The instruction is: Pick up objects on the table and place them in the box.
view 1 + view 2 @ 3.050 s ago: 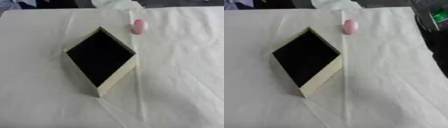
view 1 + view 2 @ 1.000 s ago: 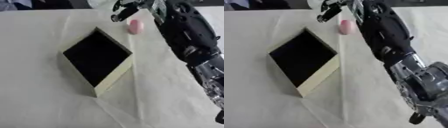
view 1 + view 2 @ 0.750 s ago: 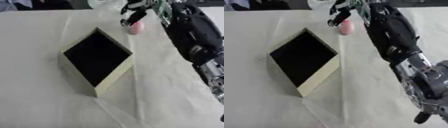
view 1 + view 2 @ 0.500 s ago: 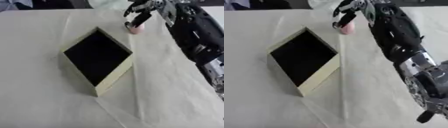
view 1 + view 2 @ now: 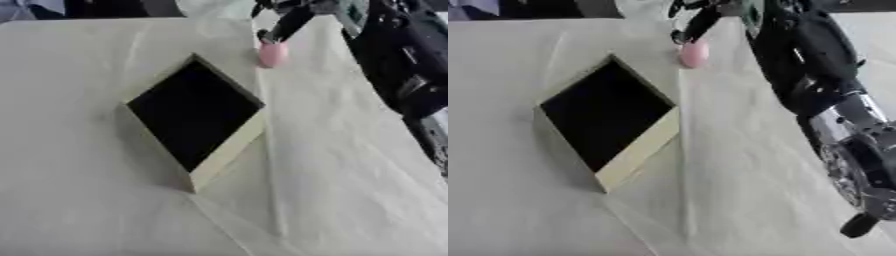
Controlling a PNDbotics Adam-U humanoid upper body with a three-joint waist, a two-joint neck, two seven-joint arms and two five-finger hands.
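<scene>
Nothing of your left hand shows in either view. Leftmost on the cream cloth-covered counter [image 5: 79, 200] sits the open cream-walled box with a black inside [image 5: 194, 112], turned corner-on to you and holding nothing that can be seen. Just off its far right side, near but not touching it, lies the small pink rounded object [image 5: 272, 53], resting on the cloth beside a raised crease.

Right of that, your black right hand [image 5: 282, 20] reaches in from the upper right, and its dark fingers [image 5: 267, 35] point down onto the top of the pink object. They appear to touch its upper end; whether they are straight or pinching it cannot be told from here.

The likely trouble, as a judgement: the object looks rounded and smooth, so fingers pressing from above alone could roll it away across the cloth or over the far edge of the counter. If you lift before the thumb gets round it, it may slip out. On the carry, the box's raised near wall could catch a low hand and shove the box askew.
</scene>
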